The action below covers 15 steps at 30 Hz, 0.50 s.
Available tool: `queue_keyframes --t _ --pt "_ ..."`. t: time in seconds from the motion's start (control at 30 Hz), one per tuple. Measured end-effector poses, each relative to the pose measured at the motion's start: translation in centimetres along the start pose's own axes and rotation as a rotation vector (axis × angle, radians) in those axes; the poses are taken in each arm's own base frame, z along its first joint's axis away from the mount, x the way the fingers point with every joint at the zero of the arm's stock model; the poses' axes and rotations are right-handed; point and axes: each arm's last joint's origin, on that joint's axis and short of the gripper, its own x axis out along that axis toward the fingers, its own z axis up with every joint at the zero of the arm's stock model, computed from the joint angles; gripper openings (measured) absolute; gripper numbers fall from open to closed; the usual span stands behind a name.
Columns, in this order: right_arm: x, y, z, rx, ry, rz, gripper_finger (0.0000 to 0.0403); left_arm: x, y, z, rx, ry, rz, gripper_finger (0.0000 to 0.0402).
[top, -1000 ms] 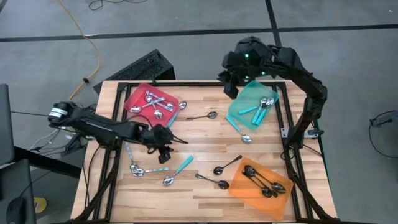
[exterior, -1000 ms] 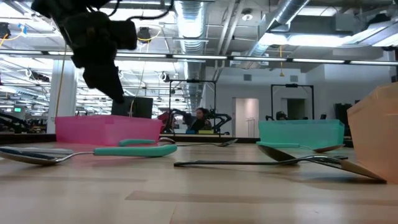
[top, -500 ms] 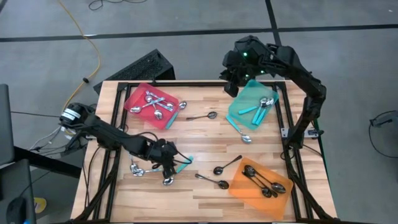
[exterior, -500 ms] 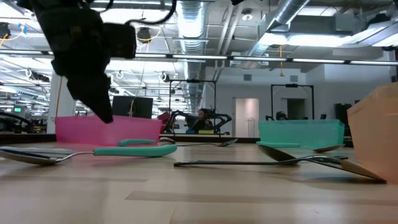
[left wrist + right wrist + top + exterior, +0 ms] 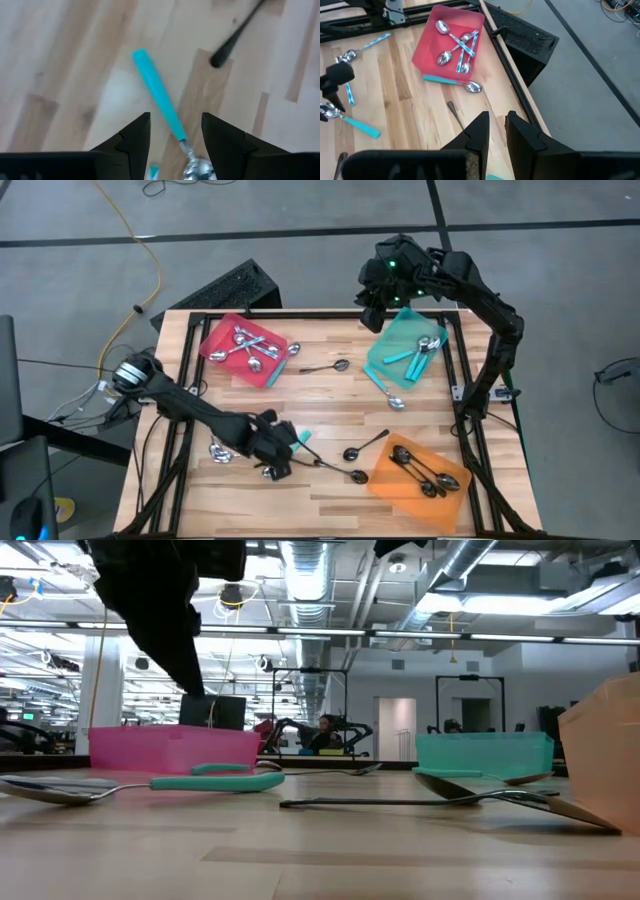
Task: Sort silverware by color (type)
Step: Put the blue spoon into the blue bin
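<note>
1. The left claw (image 5: 275, 452) hangs low over the front of the worktop (image 5: 330, 405) with its fingers partly open and nothing between them.
2. A teal-handled spoon (image 5: 162, 111) lies flat on the wood directly under that gap, its handle running out ahead of the fingers and its bowl back near the wrist, so the claw seems lined up to close across the handle.
3. Just beyond the fingertips lies a black spoon (image 5: 340, 471), apart from the teal one, which leaves room for the fingers.
4. The right claw (image 5: 496, 131) waits well away over the teal tray (image 5: 395, 350), where teal-handled spoons are gathered; its fingers stand close together with only a narrow gap, holding nothing.
5. The red tray (image 5: 228, 338) holds silver spoons, though a teal handle or two seem mixed in, and the orange tray (image 5: 400, 483) holds black ones.
6. Several spoons are not yet sorted and lie loose on the worktop.
</note>
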Motion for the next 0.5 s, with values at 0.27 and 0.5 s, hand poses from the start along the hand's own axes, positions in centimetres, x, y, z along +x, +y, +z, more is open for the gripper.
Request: queue_keyframes --t 0.27,0.5 --pt "0.0 0.3 0.0 -0.014 -0.003 0.007 0.0086 2.9 -1.7 0.0 0.035 0.096 0.121 0.0160" --pt "0.0 0.3 0.1 -0.013 -0.004 0.008 0.0086 5.4 -2.2 -0.8 -0.005 0.177 0.124 0.0160"
